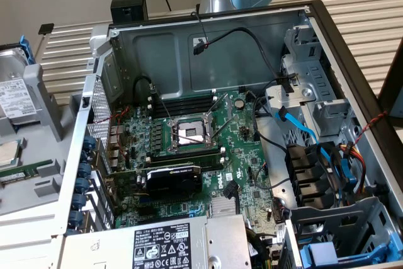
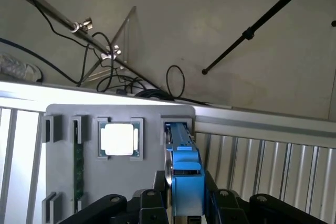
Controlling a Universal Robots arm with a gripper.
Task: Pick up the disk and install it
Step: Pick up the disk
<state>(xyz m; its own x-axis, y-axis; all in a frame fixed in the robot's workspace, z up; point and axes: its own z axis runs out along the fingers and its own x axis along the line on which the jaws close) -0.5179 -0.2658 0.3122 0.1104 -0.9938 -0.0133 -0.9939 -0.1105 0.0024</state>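
Jaws, partway closed, look clamped on the disk (image 2: 186, 182), which stands on edge in the grey holder (image 2: 152, 166) beside its processor chip (image 2: 119, 139), broad faces offered for gripping.

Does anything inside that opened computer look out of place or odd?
Yes. The processor socket sits open and uncovered, and a black cable's plug dangles unconnected against the back wall of the computer case.

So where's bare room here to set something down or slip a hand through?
Bare slatted tabletop beyond the case, on the exterior view's right; another strip between the grey holder and the case. Crowded: the cables by the drive bays.
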